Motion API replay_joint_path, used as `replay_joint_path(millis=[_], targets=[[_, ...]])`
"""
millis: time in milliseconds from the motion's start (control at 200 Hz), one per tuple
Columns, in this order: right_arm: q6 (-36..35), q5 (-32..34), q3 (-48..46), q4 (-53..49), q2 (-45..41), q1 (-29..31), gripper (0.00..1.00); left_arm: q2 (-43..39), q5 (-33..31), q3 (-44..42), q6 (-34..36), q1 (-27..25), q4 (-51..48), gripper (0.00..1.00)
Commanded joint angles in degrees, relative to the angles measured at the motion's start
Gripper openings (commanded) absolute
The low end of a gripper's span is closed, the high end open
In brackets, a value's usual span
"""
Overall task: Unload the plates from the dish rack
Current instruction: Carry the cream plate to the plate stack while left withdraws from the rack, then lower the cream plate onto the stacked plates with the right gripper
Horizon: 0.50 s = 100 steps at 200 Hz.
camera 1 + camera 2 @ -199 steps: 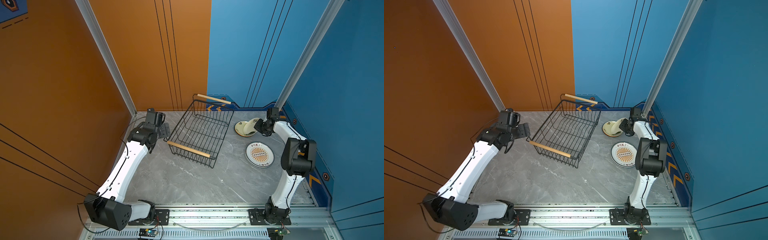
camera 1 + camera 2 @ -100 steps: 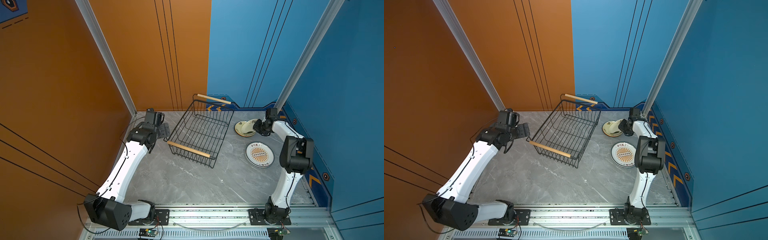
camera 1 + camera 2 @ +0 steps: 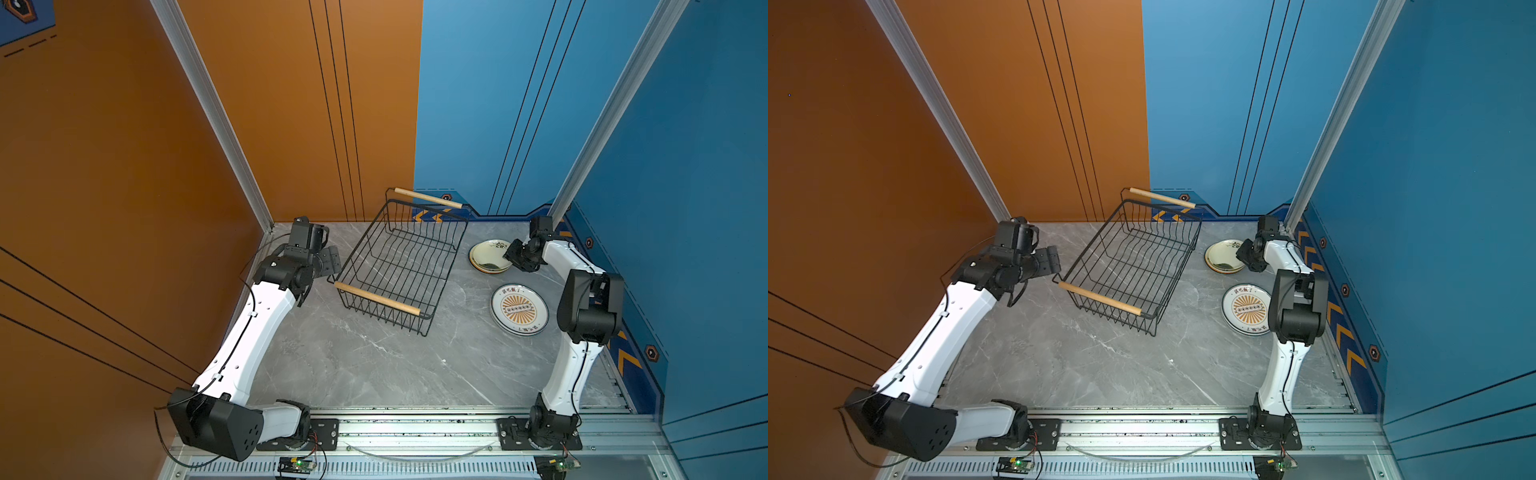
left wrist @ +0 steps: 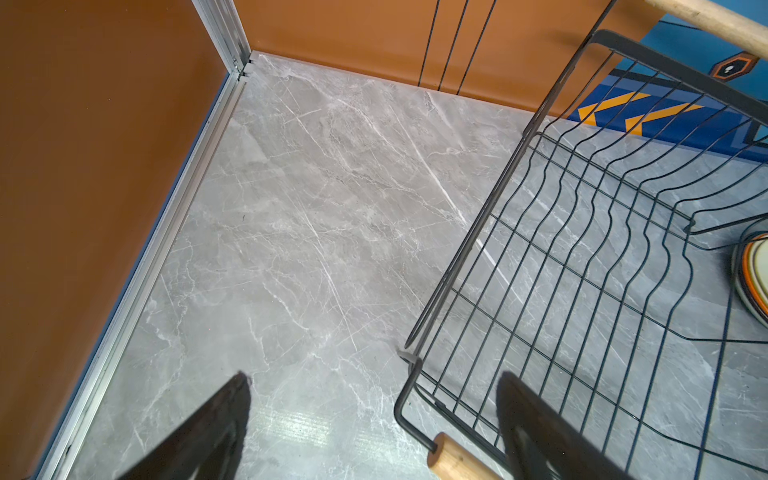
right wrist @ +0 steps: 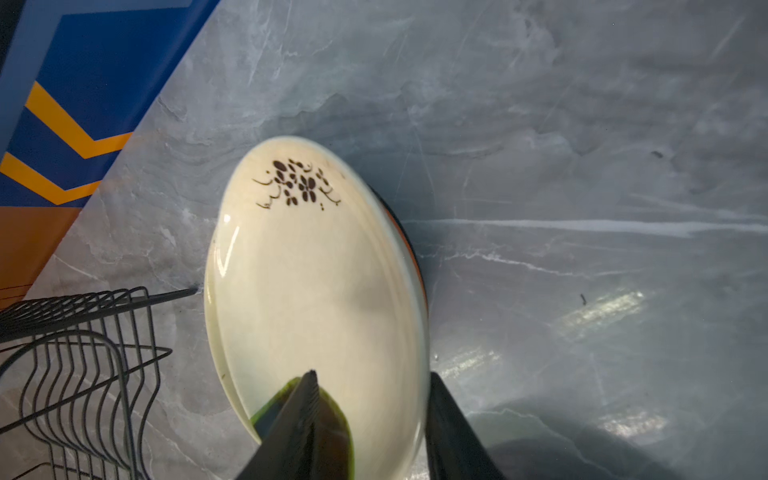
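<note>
Your grey marble tabletop (image 3: 365, 374) carries one rack and two plate piles.

Read the slab as a clock from its middle in a top view: the black wire dish rack (image 3: 376, 298) stands at 12 o'clock, skewed so its wooden handles point to 7 and 1, with marble showing through its wires. Near its far right corner, at 2 o'clock, the cream plate (image 3: 486, 257) tops a small pile, and your right wrist view shows an orange rim and a dark one beneath it. At 3 o'clock, apart from both, lies the sunburst plate (image 3: 518, 309). It seems to rest on a second plate, though you can't be sure from that height.
</note>
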Motion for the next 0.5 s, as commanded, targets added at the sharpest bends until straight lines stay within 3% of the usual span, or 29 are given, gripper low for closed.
replay_joint_path(millis=[0, 355, 496], targets=[[-1.1, 1.7, 1.3, -3.1, 1.5, 0.3, 0.43, -0.9, 1.2, -0.6, 0.2, 0.5, 0.3, 0.93], [-2.7, 3.8, 5.6, -6.6, 4.5, 1.4, 0.58, -0.9, 1.1, -0.6, 0.5, 0.8, 0.3, 0.93], [-5.0, 6.4, 11.2, -11.3, 6.9, 2.9, 0.69, -0.9, 1.3, -0.8, 0.6, 0.8, 0.3, 0.93]])
